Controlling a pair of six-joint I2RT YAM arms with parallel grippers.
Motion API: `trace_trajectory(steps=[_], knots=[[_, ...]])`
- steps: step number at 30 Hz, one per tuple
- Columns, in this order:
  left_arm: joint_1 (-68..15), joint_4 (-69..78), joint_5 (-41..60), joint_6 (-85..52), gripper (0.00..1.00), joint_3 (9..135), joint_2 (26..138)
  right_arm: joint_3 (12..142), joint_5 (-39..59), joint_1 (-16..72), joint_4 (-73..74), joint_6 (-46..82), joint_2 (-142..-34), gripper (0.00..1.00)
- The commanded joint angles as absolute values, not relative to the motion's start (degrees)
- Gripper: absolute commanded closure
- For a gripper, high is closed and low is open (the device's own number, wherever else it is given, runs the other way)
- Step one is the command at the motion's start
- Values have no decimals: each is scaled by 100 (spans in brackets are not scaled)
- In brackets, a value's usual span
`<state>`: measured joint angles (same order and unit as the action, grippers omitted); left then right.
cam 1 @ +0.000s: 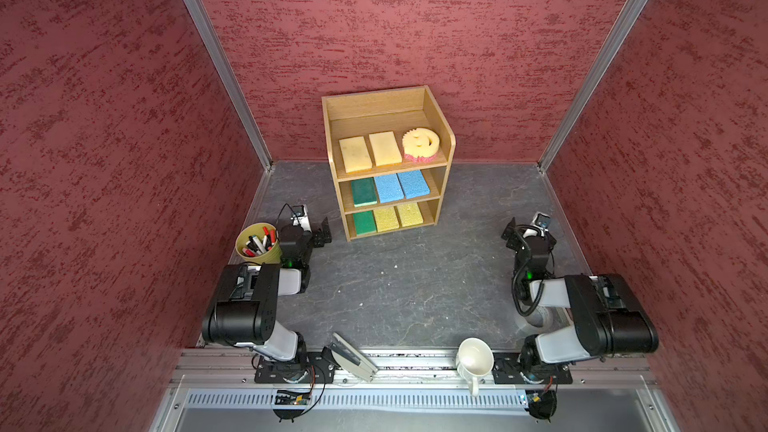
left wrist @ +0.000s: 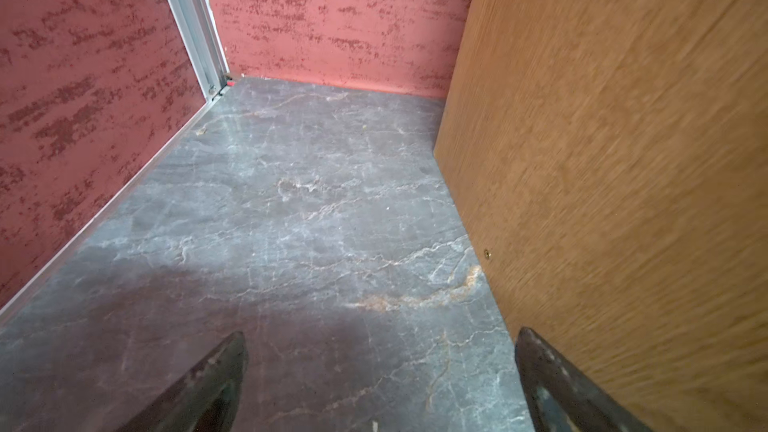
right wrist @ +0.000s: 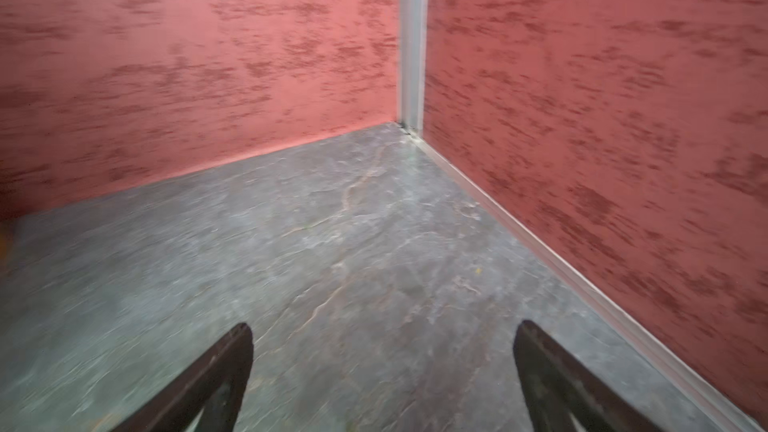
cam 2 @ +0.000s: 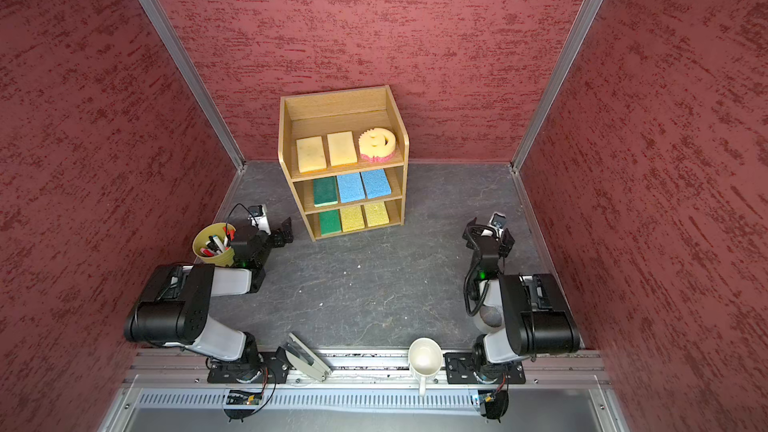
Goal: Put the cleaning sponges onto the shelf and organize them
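Against the far wall, in both top views, the shelf (cam 1: 374, 106) stands on the grey bench (cam 1: 415, 292) with all nine cleaning sponges (cam 1: 389, 187) on it, three to a tier. Two pale tan pads and the round smiley one lie on top, a green and two blue in the middle, and a green and two yellow at the bottom. They lie flat, side by side. No sponge lies on the bench, so I judge the task as good as finished — what remains is to back the arms off cleanly. The left gripper (cam 1: 322, 234) hovers near the shelf's lower left corner, spread wide and empty. The right gripper (cam 1: 530, 236) sits well apart to the right, likewise spread and holding nothing. A yellow pen cup (cam 1: 254, 245) stands just beside the left arm.

From the left wrist, the shelf's side panel (left wrist: 623, 160) looms large, close beside one of the fingers (left wrist: 552, 380), with bare bench between them. That is the care point: draw this arm straight toward the near edge, away from the panel and without swinging into the pen cup — a nudge could slide the rows.

From the right wrist, slightly blurred, only bench and red walls (right wrist: 582, 76) show beyond the open gripper. This arm has free room to retreat.
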<state>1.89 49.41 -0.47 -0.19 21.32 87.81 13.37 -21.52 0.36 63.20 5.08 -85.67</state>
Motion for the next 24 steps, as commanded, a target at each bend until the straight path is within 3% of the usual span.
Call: trace_trajectory(steps=[1,3,5,24], knots=[[209,5240,114,-37,1,2110,8791,958,-1525,-17,8351,154,-9141,1],[203,5167,71,-60,1,2140,8786,1339,-1123,-226,7035,387,-8808,1],[202,5147,74,-50,1,2144,8778,1563,-920,-296,6612,402,-8818,1],[188,5153,40,-46,1,2145,8781,1633,-83,-394,6571,177,-8853,1]])
